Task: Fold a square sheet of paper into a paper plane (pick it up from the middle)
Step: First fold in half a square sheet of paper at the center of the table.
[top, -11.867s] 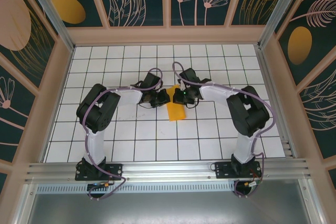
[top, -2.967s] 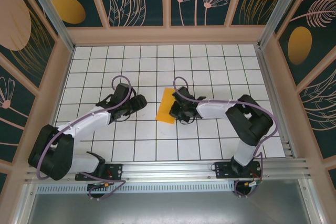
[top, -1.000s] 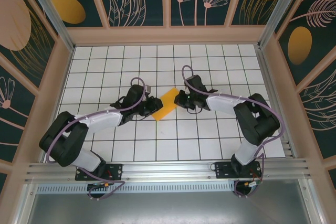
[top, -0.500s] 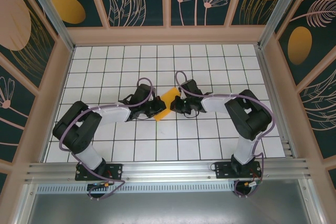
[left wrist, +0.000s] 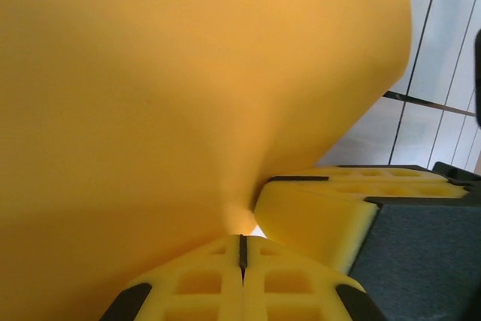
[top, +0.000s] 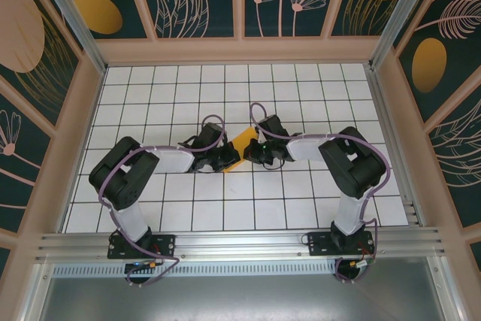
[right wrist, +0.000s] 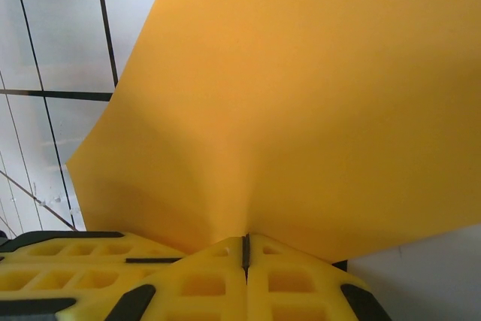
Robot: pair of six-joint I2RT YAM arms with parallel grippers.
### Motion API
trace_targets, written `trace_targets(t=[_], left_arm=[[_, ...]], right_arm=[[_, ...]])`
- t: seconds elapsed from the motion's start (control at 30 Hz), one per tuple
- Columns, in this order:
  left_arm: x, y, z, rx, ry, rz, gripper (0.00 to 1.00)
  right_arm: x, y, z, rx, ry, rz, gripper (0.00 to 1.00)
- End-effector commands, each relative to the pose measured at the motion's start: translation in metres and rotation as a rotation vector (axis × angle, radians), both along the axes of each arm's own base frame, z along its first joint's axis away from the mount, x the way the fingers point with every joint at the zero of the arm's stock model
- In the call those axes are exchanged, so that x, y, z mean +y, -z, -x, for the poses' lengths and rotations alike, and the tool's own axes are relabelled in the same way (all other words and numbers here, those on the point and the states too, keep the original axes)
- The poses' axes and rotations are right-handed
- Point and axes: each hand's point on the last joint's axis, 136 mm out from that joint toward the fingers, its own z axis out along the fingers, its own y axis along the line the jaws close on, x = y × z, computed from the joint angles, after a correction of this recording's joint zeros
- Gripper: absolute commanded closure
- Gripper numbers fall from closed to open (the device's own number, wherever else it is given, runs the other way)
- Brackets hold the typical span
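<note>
The square sheet of paper [top: 242,148], orange-yellow and folded narrower, hangs between my two grippers over the middle of the grid. My left gripper [top: 226,158] is shut on its lower left edge. My right gripper [top: 256,150] is shut on its right edge. In the left wrist view the paper [left wrist: 188,95] rises from my closed left gripper [left wrist: 242,240], and the other gripper's yellow fingers [left wrist: 323,208] sit close beside it. In the right wrist view the paper [right wrist: 301,110] fans up from my closed right gripper [right wrist: 245,240]. The pinched edges themselves are hidden by the pads.
The white grid table [top: 225,201] lies under both arms. Wooden walls with dark floral panels [top: 98,13] enclose it on three sides. An aluminium rail [top: 240,242] runs along the near edge by the arm bases.
My left arm has drawn in toward the centre and its gripper has shut on the paper's lower left edge. The right gripper kept its hold and shifted slightly left.
</note>
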Motion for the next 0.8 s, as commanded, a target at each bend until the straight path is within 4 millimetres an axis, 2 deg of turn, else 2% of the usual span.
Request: trace_targets(t=[0.0, 0.43, 0.63, 0.77], left_arm=[[-0.006, 0.003, 0.003, 0.014, 0.037, -0.008, 1.0], [0.011, 0.025, 0.017, 0.08, 0.026, -0.099, 1.0], [0.02, 0.036, 0.023, 0.121, 0.013, -0.149, 1.0], [0.027, 0.042, 0.028, 0.145, 0.006, -0.183, 1.0]], right_arm=[[-0.002, 0.01, 0.003, 0.013, -0.018, 0.033, 1.0], [0.0, 0.001, 0.0, -0.024, -0.044, 0.01, 1.0], [-0.013, 0.013, -0.005, -0.006, -0.009, 0.066, 1.0], [-0.03, 0.021, -0.014, -0.002, 0.031, 0.105, 1.0]])
